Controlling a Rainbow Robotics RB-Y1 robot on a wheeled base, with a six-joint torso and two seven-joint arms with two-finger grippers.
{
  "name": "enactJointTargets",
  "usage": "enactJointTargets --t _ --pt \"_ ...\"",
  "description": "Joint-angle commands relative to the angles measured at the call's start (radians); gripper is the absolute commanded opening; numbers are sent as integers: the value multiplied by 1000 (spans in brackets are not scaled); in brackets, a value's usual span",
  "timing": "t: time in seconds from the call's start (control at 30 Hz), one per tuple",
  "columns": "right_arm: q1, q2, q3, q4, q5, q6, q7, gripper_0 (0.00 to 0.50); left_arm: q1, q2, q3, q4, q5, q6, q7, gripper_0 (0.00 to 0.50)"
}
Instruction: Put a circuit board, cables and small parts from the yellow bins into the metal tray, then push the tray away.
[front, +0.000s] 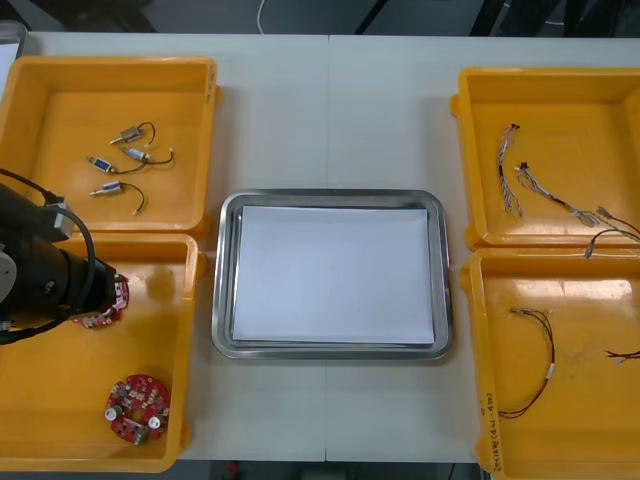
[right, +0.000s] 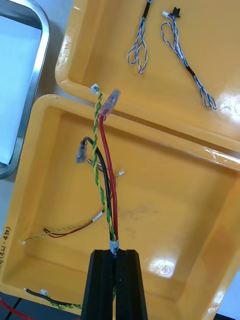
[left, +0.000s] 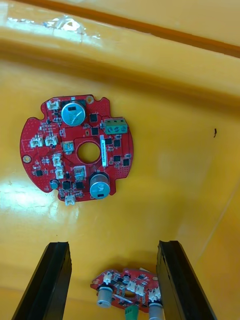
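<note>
While I watch the front view, the left arm (front: 45, 275) reaches in from the left edge of the tabletop (front: 330, 110) over the near-left yellow bin (front: 60, 400). A half-hidden circuit board (front: 100, 315) pokes out from under its wrist. A second circuit board (front: 138, 408) lies nearer the tabletop's near edge. The far-left yellow bin (front: 60, 110) holds small metal parts (front: 125, 160). The metal tray (front: 222, 280), white inside, sits at the middle of the tabletop between the bins. At the right edge, the far-right yellow bin (front: 560, 100) carries blue and white cables (front: 512, 180), and the near-right yellow bin (front: 590, 420) holds a thin cable (front: 548, 350).

On the right wrist view, my right claw (right: 115, 252) is pinched tight on a cable bundle (right: 106, 170) of red, black and twisted yellow-green strands. The bundle runs out from the fingers over the near-right yellow bin, its tips reaching the wall shared with the far-right yellow bin. I cannot tell whether it is clear of the bin floor. A loose red and yellow cable (right: 65, 231) lies beside it.

On the left wrist view, my left claw (left: 114, 245) stands spread wide above the bin floor. The second circuit board (left: 130, 295) sits between its two fingers, touching neither. The half-hidden circuit board (left: 77, 147) lies flat beyond the fingertips.
</note>
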Motion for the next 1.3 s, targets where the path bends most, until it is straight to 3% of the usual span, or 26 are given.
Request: enactJointTargets --t 0.03,0.93,1.3 --pt "-28 -63 13 -30 -7 4 59 0 -15 -30 25 40 11 9 64 500" --pt "-34 -65 28 -30 22 4 115 0 -66 -68 -113 205 -89 -100 125 500" --pt "-33 -63 28 -30 25 4 115 0 -71 -68 -133 244 -92 -155 133 500"
